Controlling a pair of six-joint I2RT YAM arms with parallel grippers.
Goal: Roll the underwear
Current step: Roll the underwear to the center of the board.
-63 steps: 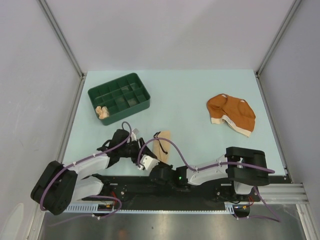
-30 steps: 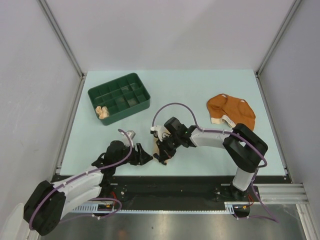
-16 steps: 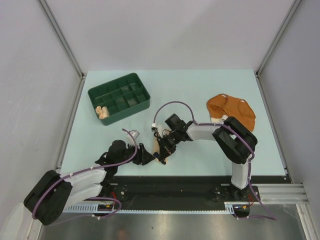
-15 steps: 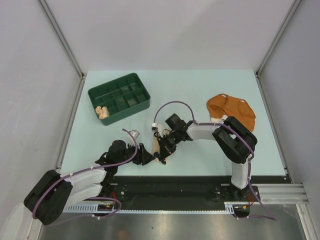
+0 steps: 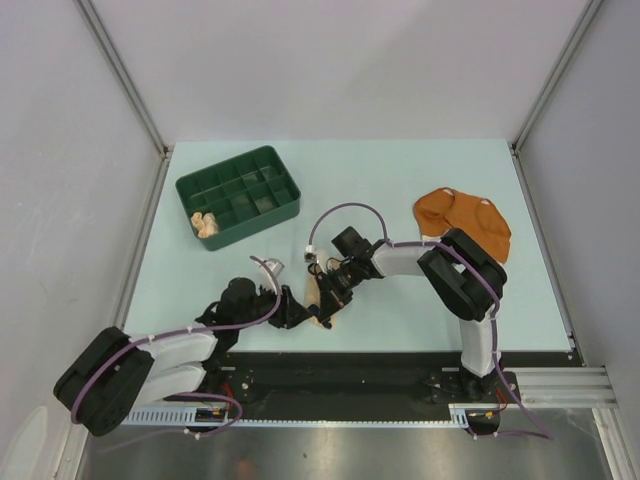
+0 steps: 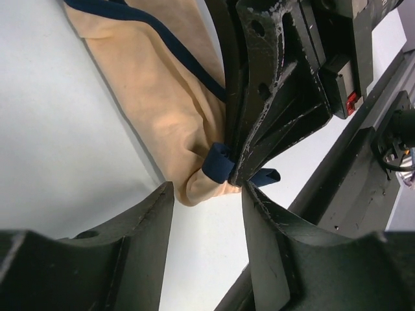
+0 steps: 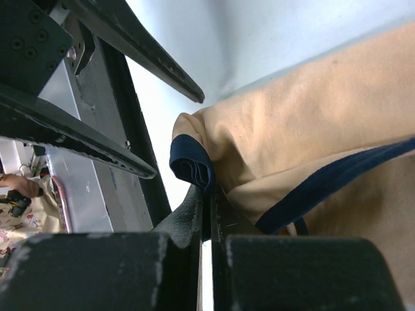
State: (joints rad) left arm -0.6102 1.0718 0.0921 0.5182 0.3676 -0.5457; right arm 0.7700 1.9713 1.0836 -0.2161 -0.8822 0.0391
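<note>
Cream, dark-trimmed underwear (image 6: 162, 110) noted between jaws of released left gripper (image 6: 207, 204). Clamped at trim end by clenched right gripper (image 7: 206, 194).

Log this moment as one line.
right gripper: shut on cream underwear, trim end | left gripper: open at same end

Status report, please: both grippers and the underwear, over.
Right gripper shut on the cream underwear, at its dark-trimmed end. Left gripper open, jaws either side of that end. Both grippers crowd the same spot.
</note>
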